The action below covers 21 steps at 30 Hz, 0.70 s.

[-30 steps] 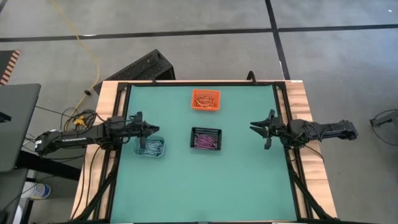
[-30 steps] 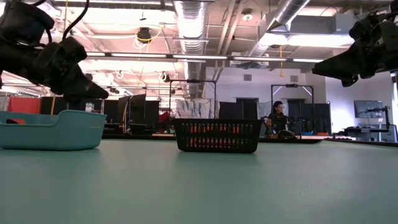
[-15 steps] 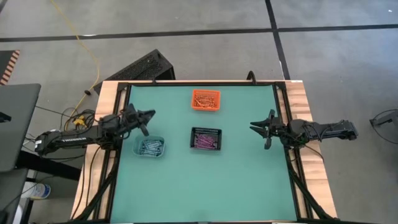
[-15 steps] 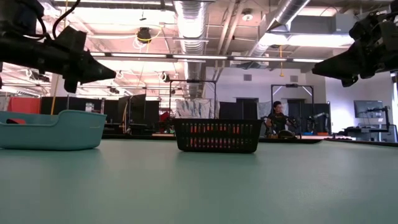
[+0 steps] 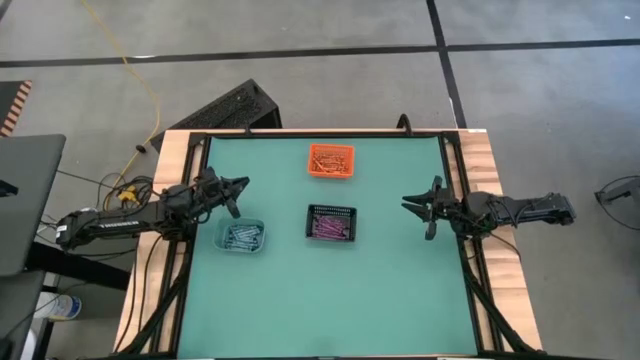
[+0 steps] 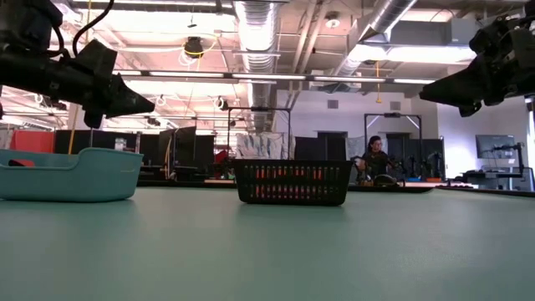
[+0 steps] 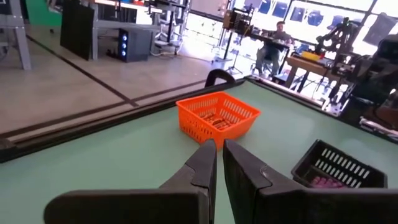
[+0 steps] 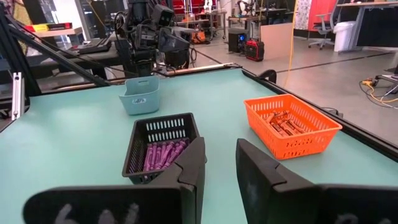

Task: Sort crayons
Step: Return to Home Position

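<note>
Black bin [image 5: 331, 210] holding purple crayons [image 5: 330, 228] sits between closed left hand [image 5: 242, 186], parted right hand [image 5: 407, 205].

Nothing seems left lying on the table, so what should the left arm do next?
Probably pull the left gripper back to its table edge, as the right gripper waits at its side. No crayons lie loose on the table; they sit in the orange bin, black bin and teal bin.

Orange crayons [image 8: 281, 124], orange lattice bin [image 8: 301, 147]; purple crayons [image 8: 159, 155], black slotted bin [image 8: 164, 129]; perhaps grey crayons [image 5: 242, 236] (teal bin [image 8: 139, 102]); green table [image 5: 400, 290].
</note>
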Available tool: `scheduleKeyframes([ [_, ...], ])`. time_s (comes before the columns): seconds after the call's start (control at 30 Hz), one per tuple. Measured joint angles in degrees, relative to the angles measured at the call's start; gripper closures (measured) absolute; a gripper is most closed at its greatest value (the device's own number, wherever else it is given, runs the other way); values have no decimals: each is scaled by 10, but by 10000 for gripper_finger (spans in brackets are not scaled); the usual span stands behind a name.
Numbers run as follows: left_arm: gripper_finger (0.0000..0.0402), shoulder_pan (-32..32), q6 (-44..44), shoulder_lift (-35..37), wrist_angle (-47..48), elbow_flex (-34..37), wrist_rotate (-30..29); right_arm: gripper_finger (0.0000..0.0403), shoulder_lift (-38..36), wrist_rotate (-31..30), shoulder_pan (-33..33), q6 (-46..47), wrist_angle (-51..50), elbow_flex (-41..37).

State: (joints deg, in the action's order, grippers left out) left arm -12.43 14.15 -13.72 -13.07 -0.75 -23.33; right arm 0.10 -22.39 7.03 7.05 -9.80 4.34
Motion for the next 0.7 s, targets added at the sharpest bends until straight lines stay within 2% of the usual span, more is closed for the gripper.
scheduleKeyframes([
  [0.43, 384, 0, 1, -1, 95, -1, 1, 310, 0, 0, 0, 0, 0, 0],
  [0.7, 384, 0, 1, -4, 95, -1, 2, 310, 0, 0, 0, 0, 0, 0],
])
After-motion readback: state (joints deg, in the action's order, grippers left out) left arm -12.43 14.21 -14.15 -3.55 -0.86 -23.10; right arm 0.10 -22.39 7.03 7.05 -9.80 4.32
